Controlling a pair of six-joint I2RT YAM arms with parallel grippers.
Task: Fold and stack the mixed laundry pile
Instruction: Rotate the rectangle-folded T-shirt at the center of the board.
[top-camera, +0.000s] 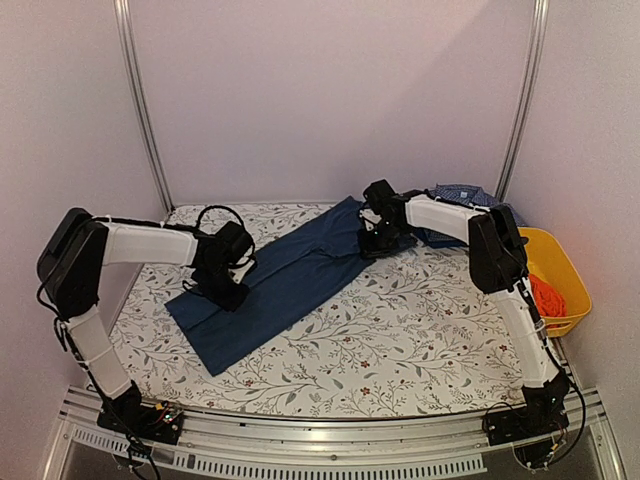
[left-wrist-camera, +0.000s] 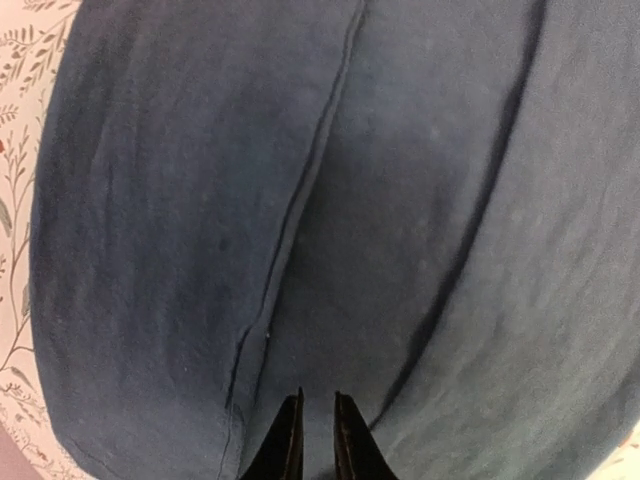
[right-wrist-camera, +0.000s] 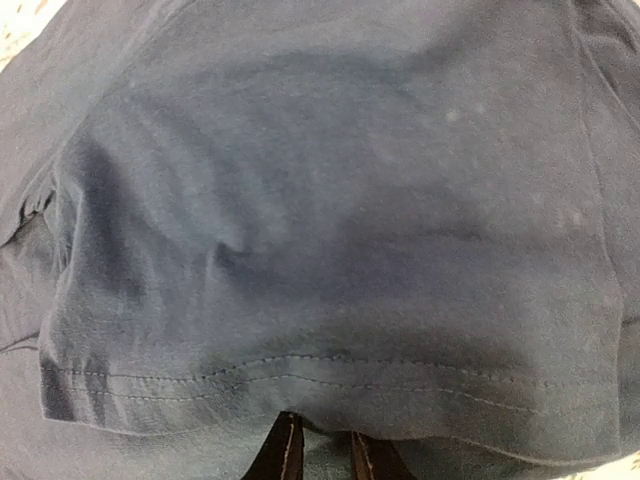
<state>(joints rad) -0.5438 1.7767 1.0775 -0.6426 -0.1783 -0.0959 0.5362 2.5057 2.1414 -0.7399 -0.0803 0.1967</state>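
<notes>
The dark navy trousers (top-camera: 285, 285) lie spread diagonally across the flower-print table. My left gripper (top-camera: 228, 287) is low on their left edge. In the left wrist view its fingers (left-wrist-camera: 317, 440) stand a narrow gap apart with navy cloth (left-wrist-camera: 400, 200) between them. My right gripper (top-camera: 376, 240) is at the trousers' far right end. In the right wrist view its fingertips (right-wrist-camera: 318, 450) reach under a stitched hem (right-wrist-camera: 300, 375). The blue small-check shirt (top-camera: 462, 193) lies behind the right arm. The red-orange cloth (top-camera: 546, 296) sits in the basket.
The yellow plastic basket (top-camera: 560, 262) stands at the table's right edge, next to the right arm. Metal frame posts (top-camera: 140, 100) rise at the back corners. The flower-print table cover (top-camera: 400, 330) shows in front of the trousers.
</notes>
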